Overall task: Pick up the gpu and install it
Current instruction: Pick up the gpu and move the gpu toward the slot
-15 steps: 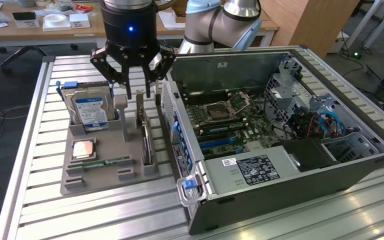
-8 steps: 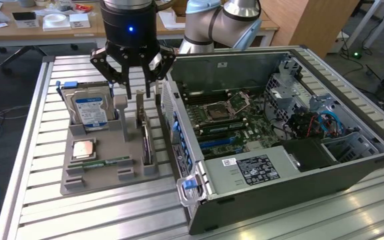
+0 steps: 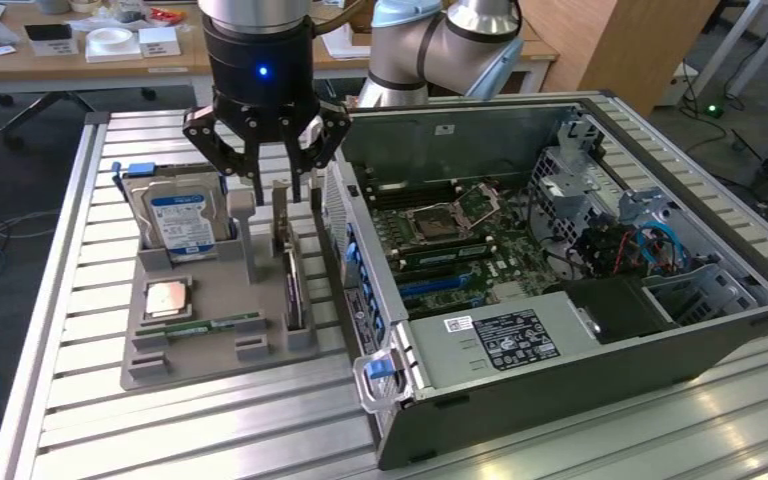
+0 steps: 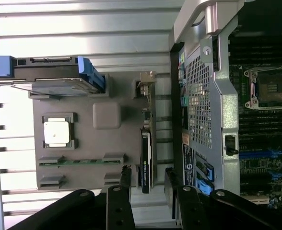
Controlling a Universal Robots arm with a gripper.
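Note:
The gpu (image 3: 291, 272) is a thin dark card with a silvery bracket, standing on edge in a slot of the grey holder tray (image 3: 224, 355). My gripper (image 3: 296, 192) hangs straight over it, open, with its fingertips still well above the card's top edge. In the wrist view the gpu (image 4: 146, 143) runs as a narrow dark strip between the two black fingers (image 4: 125, 178). The gripper (image 4: 148, 179) hangs over one end of the card with a gap on each side. Nothing is held.
The tray also holds a hard drive (image 3: 181, 222) with a blue-white label, a CPU (image 3: 171, 298) and a green RAM stick (image 3: 211, 325). The open computer case (image 3: 584, 330) stands close beside the tray on the exterior view's right, motherboard (image 3: 451, 240) exposed. All rest on a slatted metal table (image 3: 157, 430).

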